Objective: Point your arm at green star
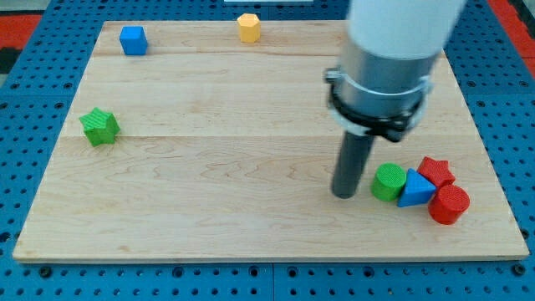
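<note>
The green star (99,126) sits at the left edge of the wooden board (234,100), about mid-height in the frame, alone, with nothing touching it. It is a small ribbed plastic piece with blunt points. The tip (344,194) rests far off at the lower right, so the star lies well to its left and a little higher in the frame; the coming move turns on a long sweep leftward over bare board, with no block in that line. The rod is dark, smooth and cylindrical, hanging from a grey collar and white arm housing; it has no jaws and holds nothing. Just right of the tip is a tight cluster: a green cylinder (388,181) nearest, near but apparently not touching it, then a blue triangle (415,191), a red star (435,171) and a red cylinder (449,204). At the top of the frame stand a blue cube (133,39) at upper left and a yellow block (248,27) near top centre. The board shows pale wood grain over a blue pegboard.
</note>
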Action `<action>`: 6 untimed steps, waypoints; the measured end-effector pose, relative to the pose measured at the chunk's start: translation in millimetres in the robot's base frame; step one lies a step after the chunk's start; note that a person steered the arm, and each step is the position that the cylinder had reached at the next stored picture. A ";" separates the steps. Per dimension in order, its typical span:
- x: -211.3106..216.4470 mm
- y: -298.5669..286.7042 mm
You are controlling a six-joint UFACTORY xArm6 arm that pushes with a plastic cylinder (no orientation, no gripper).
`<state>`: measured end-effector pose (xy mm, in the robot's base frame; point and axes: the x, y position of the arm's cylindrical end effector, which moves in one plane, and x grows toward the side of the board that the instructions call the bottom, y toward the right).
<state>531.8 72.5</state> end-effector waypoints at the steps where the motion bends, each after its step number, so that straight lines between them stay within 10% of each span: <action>1: -24.0 -47.0; 3: -142.8 -97.6; 6: -168.1 -286.0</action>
